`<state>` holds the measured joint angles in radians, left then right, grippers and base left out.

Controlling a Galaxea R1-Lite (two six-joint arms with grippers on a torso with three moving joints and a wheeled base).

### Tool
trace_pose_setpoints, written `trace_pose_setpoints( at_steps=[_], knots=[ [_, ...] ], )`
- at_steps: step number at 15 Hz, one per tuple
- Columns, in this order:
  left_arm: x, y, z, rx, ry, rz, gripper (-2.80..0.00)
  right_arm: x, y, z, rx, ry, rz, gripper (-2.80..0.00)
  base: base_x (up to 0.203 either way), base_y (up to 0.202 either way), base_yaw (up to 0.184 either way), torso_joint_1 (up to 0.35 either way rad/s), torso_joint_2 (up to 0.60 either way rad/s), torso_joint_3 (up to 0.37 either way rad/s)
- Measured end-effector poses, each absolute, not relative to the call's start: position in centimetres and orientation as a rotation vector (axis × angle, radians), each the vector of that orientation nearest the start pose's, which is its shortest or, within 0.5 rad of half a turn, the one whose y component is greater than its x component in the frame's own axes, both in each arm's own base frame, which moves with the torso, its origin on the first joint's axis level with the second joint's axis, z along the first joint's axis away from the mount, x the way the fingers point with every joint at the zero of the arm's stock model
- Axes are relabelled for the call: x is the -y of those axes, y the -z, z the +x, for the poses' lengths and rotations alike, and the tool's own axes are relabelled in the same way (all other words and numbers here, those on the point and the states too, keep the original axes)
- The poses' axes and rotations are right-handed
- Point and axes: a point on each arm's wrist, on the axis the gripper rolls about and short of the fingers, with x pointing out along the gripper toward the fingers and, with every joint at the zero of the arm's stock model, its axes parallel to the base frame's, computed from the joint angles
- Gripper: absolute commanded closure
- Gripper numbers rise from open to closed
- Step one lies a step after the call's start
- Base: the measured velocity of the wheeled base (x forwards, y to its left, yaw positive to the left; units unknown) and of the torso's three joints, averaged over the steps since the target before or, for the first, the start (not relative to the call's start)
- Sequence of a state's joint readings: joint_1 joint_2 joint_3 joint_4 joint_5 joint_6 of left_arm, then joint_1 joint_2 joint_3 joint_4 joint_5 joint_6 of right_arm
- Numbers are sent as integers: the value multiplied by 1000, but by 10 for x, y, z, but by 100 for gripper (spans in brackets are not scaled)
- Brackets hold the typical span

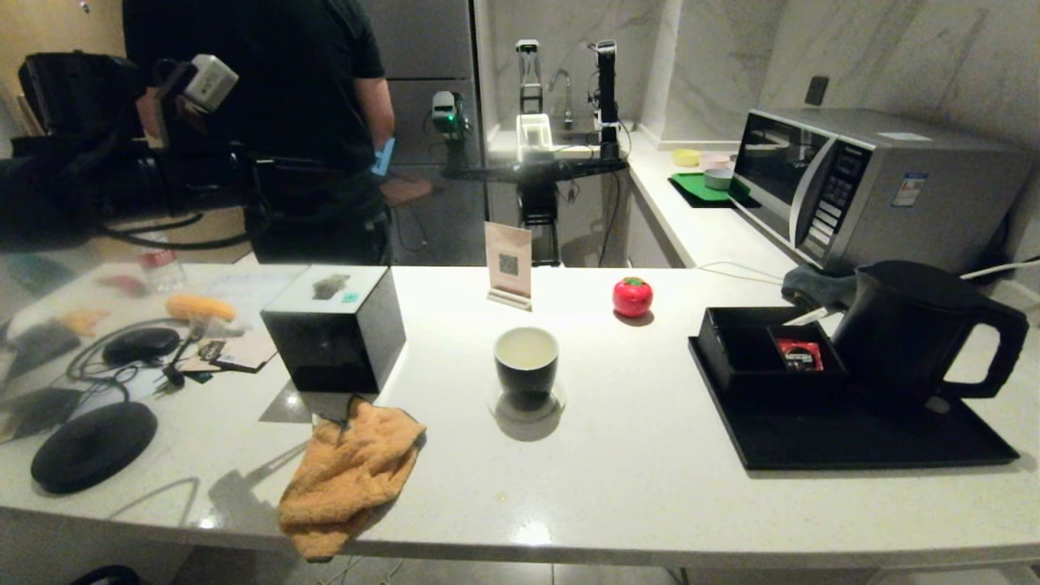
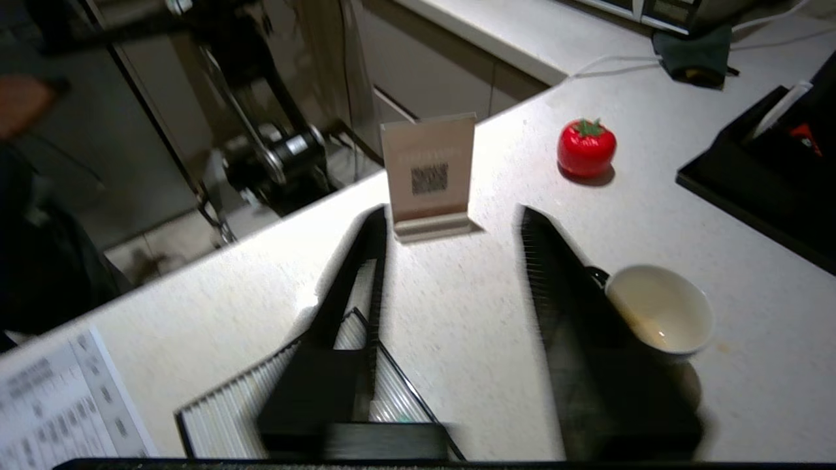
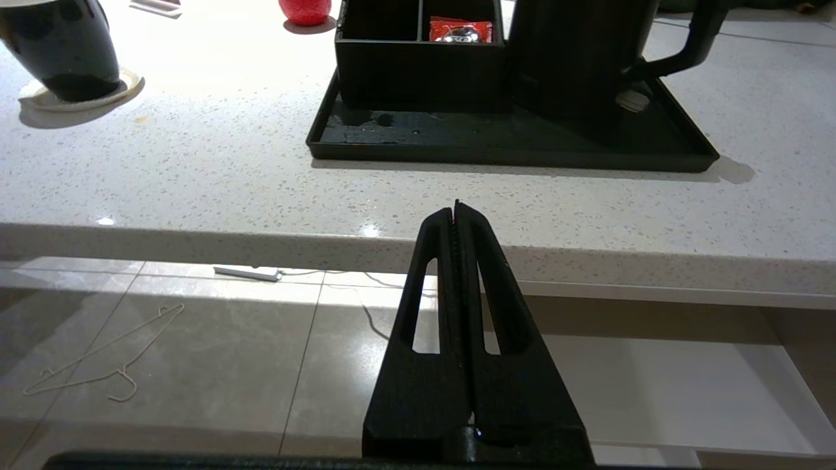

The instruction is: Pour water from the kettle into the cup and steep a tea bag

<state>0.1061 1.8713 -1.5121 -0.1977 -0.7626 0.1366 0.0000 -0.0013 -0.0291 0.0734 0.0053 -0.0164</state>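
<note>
Black fingers [image 2: 366, 261] of the left gripper [image 2: 450, 219] stood apart over bare counter [image 2: 457, 339], holding nothing. Just beside 1 finger stood the cup [image 2: 659, 313], upright, mouth up. Beyond the tips stood a card stand [image 2: 429, 173]. Right gripper [image 3: 456, 209], pressed together, hung below the counter edge, facing the upright kettle [image 3: 575, 52], handle turned aside.

White speckled counter [image 1: 617, 455], marble walls [image 1: 715, 57]
</note>
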Motion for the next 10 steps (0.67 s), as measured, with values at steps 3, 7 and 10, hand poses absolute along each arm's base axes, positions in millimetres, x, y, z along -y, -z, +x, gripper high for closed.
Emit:
trace_pose_setpoints(
  at_steps=[3, 7, 10],
  knots=[
    [-22, -283, 375, -165, 673, 35, 0, 0, -76, -25, -43, -6, -16, 0, 0, 0, 0, 0, 0, 0],
    [-27, -277, 394, -194, 666, 18, 0, 0, -76, -25, -43, -6, -16, 0, 0, 0, 0, 0, 0, 0],
    [-38, -261, 406, -261, 645, -21, 0, 0, -76, -25, -43, -6, -16, 0, 0, 0, 0, 0, 0, 0]
  ],
)
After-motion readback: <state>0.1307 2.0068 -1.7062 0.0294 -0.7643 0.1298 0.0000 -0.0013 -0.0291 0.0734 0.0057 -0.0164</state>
